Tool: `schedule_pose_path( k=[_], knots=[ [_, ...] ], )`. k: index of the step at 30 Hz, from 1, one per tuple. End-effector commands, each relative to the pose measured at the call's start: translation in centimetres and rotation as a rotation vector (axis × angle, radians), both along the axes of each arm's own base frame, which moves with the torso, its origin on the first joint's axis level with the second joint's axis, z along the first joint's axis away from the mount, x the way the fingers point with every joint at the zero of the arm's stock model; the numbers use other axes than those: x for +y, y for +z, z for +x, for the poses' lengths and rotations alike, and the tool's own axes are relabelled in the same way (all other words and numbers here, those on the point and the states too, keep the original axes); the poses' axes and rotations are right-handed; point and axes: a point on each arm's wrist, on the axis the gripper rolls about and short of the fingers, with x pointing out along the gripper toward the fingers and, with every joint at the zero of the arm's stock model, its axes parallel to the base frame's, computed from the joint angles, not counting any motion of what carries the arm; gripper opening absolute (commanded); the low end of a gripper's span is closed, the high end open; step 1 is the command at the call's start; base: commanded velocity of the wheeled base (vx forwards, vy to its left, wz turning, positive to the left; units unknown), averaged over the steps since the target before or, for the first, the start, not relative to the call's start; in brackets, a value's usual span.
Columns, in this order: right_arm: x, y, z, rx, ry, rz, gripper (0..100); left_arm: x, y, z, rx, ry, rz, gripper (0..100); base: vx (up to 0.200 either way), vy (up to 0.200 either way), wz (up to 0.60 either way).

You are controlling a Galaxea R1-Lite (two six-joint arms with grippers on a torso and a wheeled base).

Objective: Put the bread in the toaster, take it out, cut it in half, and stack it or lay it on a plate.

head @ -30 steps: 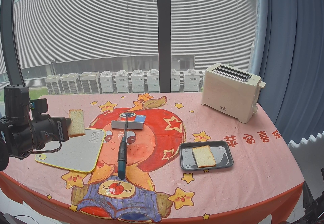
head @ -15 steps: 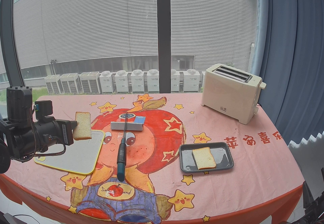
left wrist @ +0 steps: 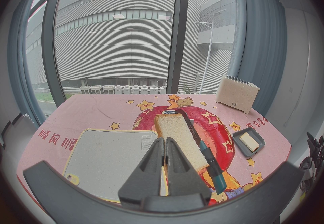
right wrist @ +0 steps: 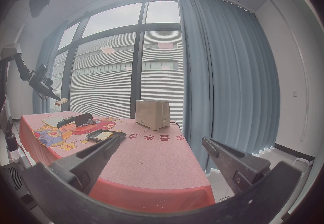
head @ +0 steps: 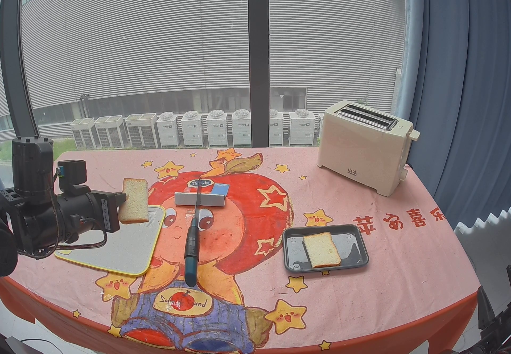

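My left gripper is shut on a half slice of bread, held in the air over the right edge of the grey cutting board. In the left wrist view the bread sticks out past the closed gripper. Another half slice lies on the dark plate at the right. The knife rests on its holder at the table's middle. The cream toaster stands at the back right, its slots empty. My right gripper stands open, off the table's right end.
A small block holder props the knife blade. The table's front edge runs well below the board and plate. A blue curtain hangs to the right, and a window behind.
My left gripper has carried the bread slightly to the right. Nothing else has moved.
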Motion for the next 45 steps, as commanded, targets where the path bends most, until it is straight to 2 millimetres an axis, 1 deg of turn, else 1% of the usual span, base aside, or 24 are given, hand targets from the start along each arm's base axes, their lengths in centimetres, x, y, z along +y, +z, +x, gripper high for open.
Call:
schedule_pose_path(
  k=[1, 4, 6, 12, 16, 18, 24, 29, 34, 38, 45],
  knots=[
    [0.0, -0.5, 0.0, 0.005, -0.003, 0.001, 100, -0.2, 0.0, 0.0, 0.001, -0.007, -0.001, 0, 0.0, 0.0, 0.0],
    [0.0, -0.5, 0.0, 0.005, -0.003, 0.003, 100, -0.2, -0.1, 0.0, 0.004, -0.009, 0.0, 0, 0.0, 0.0, 0.0],
    [0.0, -0.5, 0.0, 0.006, -0.001, 0.003, 100, -0.3, -0.5, -0.3, 0.018, -0.017, 0.005, 0, 0.0, 0.0, 0.0],
    [0.0, -0.5, 0.0, 0.003, -0.001, 0.003, 100, -1.0, -0.5, -0.6, 0.016, -0.051, 0.002, 0, 0.0, 0.0, 0.0],
    [0.0, -0.5, 0.0, 0.005, 0.0, 0.003, 100, -1.8, -0.6, -0.6, -0.009, -0.086, -0.005, 0, 0.0, 0.0, 0.0],
    [0.0, -0.5, 0.0, 0.003, 0.0, 0.001, 100, -2.0, -0.4, -0.5, -0.035, -0.093, -0.015, 0, 0.0, 0.0, 0.0],
    [0.0, -0.5, 0.0, 0.003, -0.001, 0.0, 100, -2.1, 0.1, -0.3, -0.067, -0.093, -0.025, 0, 0.0, 0.0, 0.0],
    [0.0, -0.5, 0.0, 0.003, -0.001, 0.0, 100, -2.2, 0.1, -0.4, -0.07, -0.101, -0.026, 0, 0.0, 0.0, 0.0],
    [0.0, -0.5, 0.0, 0.003, -0.001, 0.0, 100, -2.7, 0.2, -0.6, -0.099, -0.127, -0.037, 0, 0.0, 0.0, 0.0],
    [0.0, -0.5, 0.0, 0.003, -0.001, 0.0, 100, -2.7, 0.0, -0.7, -0.095, -0.129, -0.034, 0, 0.0, 0.0, 0.0],
    [0.0, -0.5, 0.0, 0.005, -0.001, 0.001, 100, -2.7, 0.8, -0.5, -0.12, -0.119, -0.047, 0, 0.0, 0.0, 0.0]
  ],
)
